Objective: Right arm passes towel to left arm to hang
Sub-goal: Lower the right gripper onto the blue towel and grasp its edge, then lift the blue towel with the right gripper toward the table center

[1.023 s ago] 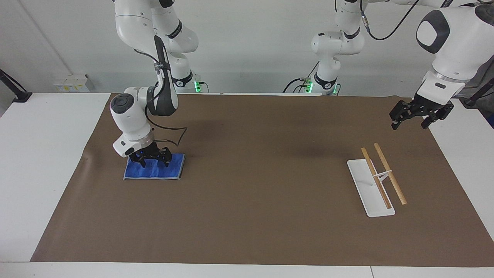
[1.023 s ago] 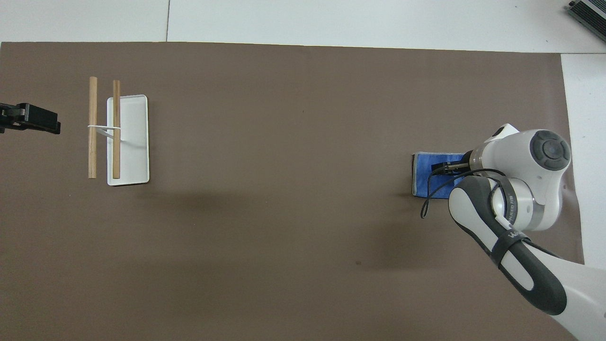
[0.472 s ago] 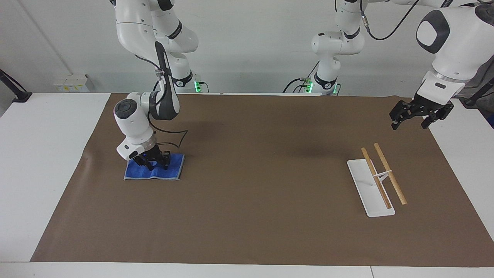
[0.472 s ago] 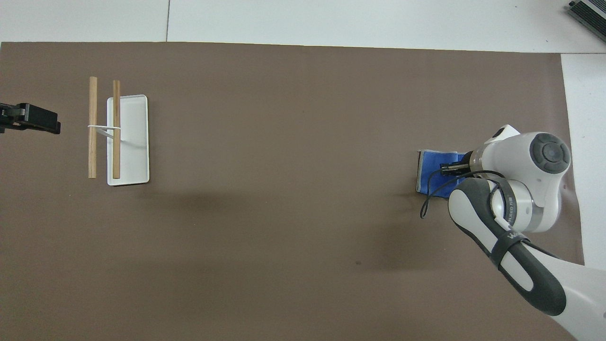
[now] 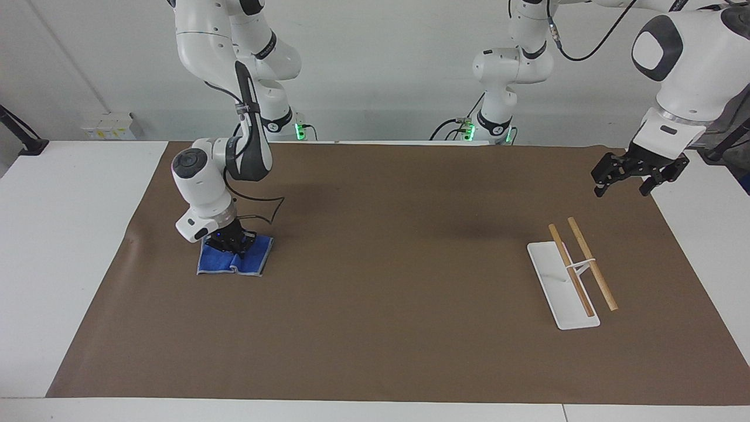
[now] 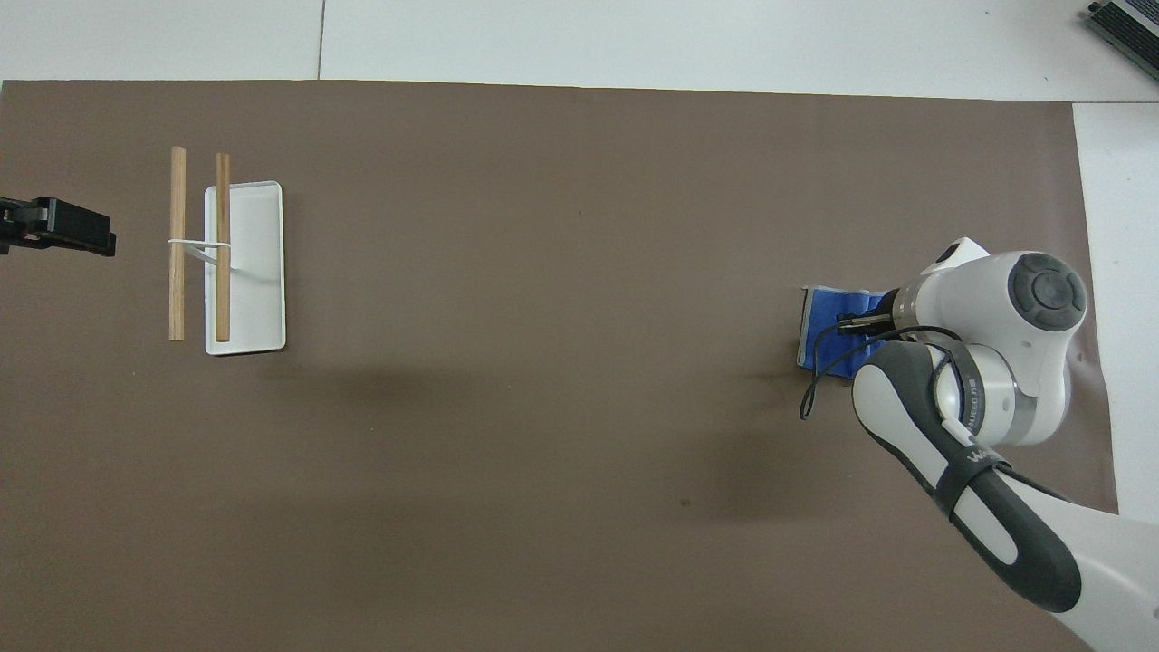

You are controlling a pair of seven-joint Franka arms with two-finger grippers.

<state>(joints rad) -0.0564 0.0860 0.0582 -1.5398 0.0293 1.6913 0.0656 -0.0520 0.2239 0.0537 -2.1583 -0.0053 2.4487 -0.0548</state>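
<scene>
- The right tool (image 5: 234,245) had drawn its fingers together on the towel (image 5: 234,260), bunching it narrower than a second before.
- The towel lay on the worktop (image 5: 375,281), unlifted.
- The left tool (image 5: 637,170) waited, fingers apart, near the rack (image 5: 571,275).

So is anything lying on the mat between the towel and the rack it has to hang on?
Nothing visible. The right pincer is shut on the towel at its end of the brown mat. The mat between there and the rack is bare. The left pincer waits open above the mat's edge.
</scene>
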